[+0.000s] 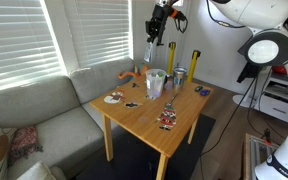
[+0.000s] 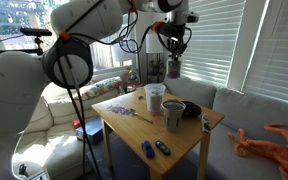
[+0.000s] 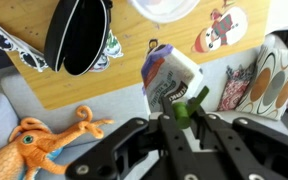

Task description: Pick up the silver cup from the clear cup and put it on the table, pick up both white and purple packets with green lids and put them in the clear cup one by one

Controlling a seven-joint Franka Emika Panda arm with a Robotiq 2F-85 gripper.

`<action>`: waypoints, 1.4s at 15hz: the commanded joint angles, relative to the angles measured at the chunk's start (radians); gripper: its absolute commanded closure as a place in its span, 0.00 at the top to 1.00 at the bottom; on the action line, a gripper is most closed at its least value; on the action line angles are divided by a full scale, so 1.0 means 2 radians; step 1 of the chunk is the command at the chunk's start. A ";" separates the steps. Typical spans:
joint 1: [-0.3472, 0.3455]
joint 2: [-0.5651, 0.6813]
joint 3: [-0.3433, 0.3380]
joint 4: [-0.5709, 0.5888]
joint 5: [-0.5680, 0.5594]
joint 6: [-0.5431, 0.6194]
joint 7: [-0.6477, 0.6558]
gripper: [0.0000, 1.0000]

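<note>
My gripper (image 3: 184, 108) is shut on the green lid of a white and purple packet (image 3: 169, 78). In both exterior views it holds the packet (image 1: 150, 50) (image 2: 174, 67) high in the air above the table's far side. The clear cup (image 1: 156, 83) (image 2: 155, 97) stands upright on the wooden table (image 1: 149, 125) (image 2: 134, 130), below the gripper; its rim (image 3: 164, 8) shows at the top of the wrist view. The silver cup (image 1: 181, 74) (image 2: 173, 113) stands on the table next to it. I cannot tell where the other packet is.
A black bowl-like object (image 3: 79, 35) (image 2: 191, 108) lies on the table near the cups. An orange octopus toy (image 3: 44, 135) (image 2: 274, 140) sits on the sofa. Small flat items (image 1: 167, 120) (image 1: 114, 98) (image 2: 149, 150) lie scattered on the tabletop. Two yellow posts (image 1: 170, 60) stand behind.
</note>
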 commanded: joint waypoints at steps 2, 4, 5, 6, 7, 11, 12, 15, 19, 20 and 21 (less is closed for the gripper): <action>-0.002 -0.023 0.030 -0.029 0.026 -0.066 -0.067 0.05; -0.002 -0.021 0.039 -0.031 0.026 -0.104 -0.093 0.05; 0.001 -0.019 0.039 -0.031 0.017 -0.117 -0.106 0.05; -0.001 -0.017 0.041 -0.034 0.020 -0.128 -0.112 0.05; 0.000 -0.016 0.041 -0.036 0.017 -0.137 -0.120 0.05; 0.004 -0.013 0.038 -0.043 0.010 -0.148 -0.141 0.05; 0.005 -0.013 0.037 -0.044 0.008 -0.143 -0.145 0.05; 0.005 -0.013 0.036 -0.049 0.006 -0.137 -0.153 0.05; 0.006 -0.012 0.035 -0.050 0.003 -0.132 -0.158 0.05; 0.007 -0.012 0.035 -0.050 0.000 -0.131 -0.161 0.05; 0.006 -0.011 0.035 -0.050 0.000 -0.131 -0.162 0.05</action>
